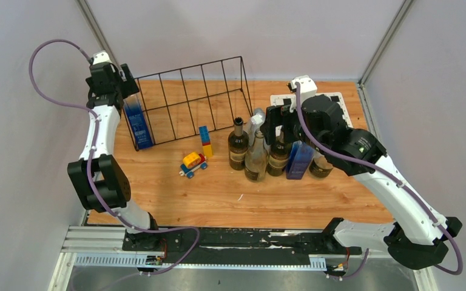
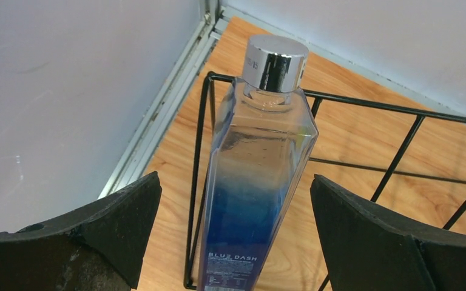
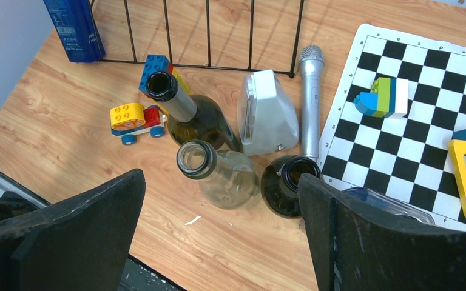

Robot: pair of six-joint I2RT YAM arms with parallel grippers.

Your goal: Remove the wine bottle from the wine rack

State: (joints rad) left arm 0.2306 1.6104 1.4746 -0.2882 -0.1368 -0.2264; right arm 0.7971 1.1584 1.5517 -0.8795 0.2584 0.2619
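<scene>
The wine rack (image 1: 194, 103) is a low black wire frame at the back left of the table. A tall clear-to-blue bottle (image 1: 138, 124) with a silver cap leans in its leftmost slot. My left gripper (image 1: 110, 79) hovers over that end. In the left wrist view the gripper (image 2: 235, 182) is open, and its fingers (image 2: 115, 224) stand on either side of the bottle (image 2: 261, 182) without touching it. My right gripper (image 1: 277, 124) is open and empty above a group of standing bottles; it also shows in the right wrist view (image 3: 221, 182).
A dark bottle (image 1: 238, 145), a clear bottle (image 1: 256, 159), a brown bottle (image 1: 277, 156) and a blue bottle (image 1: 299, 160) stand mid-table. A toy car (image 1: 193, 163) and a block tower (image 1: 205, 140) sit in front of the rack. A microphone (image 3: 310, 103) and a white device (image 3: 266, 115) lie beside the chessboard mat (image 3: 400, 139).
</scene>
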